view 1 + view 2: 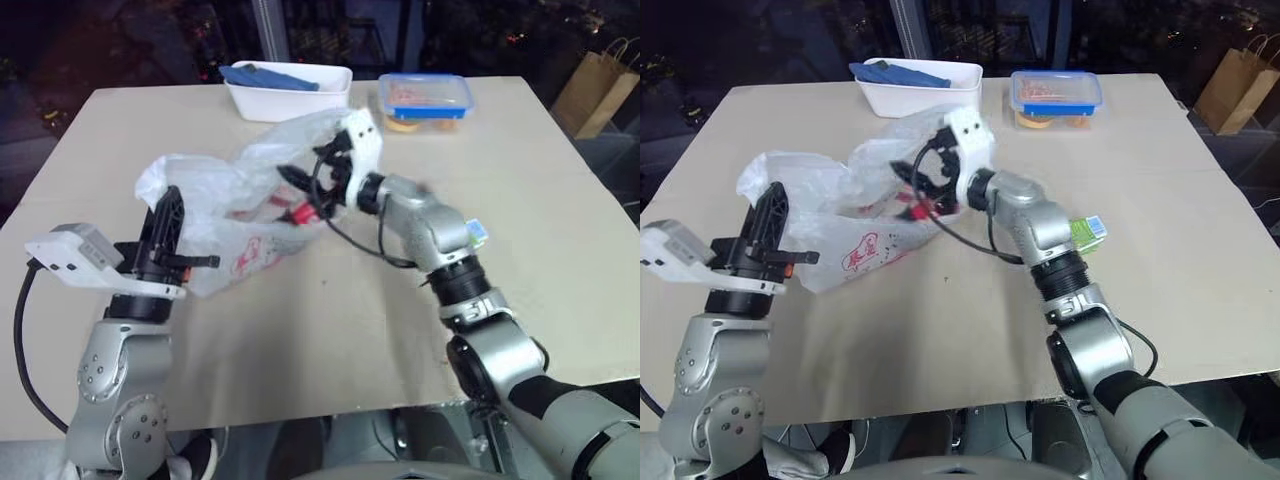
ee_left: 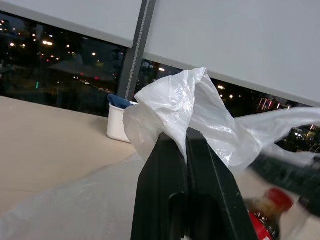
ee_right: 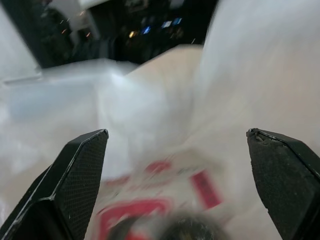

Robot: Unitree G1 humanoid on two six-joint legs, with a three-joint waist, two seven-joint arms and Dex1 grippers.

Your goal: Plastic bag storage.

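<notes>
White tub [image 1: 290,92], lidded container [image 1: 425,98], paper bag [image 1: 598,86].

You have a pale beige table [image 1: 330,340] with most of its near half bare. At about 12 o'clock, close to the far edge, sits a white rectangular tub [image 1: 288,91] with something blue lying in it. Just beside it, toward 1 o'clock, is a clear lidded container [image 1: 425,101] with a blue rim. The plastic bag [image 1: 235,225] rests its lower part on the table around 10 o'clock. A small green carton [image 1: 1089,231] lies at 3 o'clock.
</notes>
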